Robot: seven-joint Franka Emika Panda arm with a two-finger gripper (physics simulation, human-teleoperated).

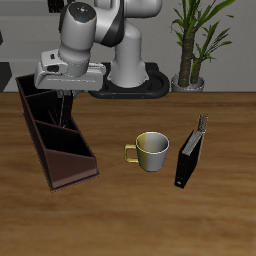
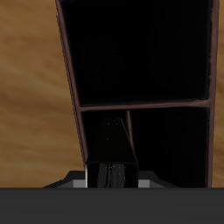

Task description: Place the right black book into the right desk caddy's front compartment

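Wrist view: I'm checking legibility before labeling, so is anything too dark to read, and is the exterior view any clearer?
Wrist view: the caddy interior is near-black, and the held black book barely separates from it. Exterior view: evenly lit, sharp, soft shadows beside the mug.

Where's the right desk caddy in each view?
Exterior view: the right desk caddy lies on the table under the gripper, beside the mug.
Wrist view: its black compartments fill the frame.
Shared landmark: the caddy's divider.

No readable text, labels or numbers anywhere.
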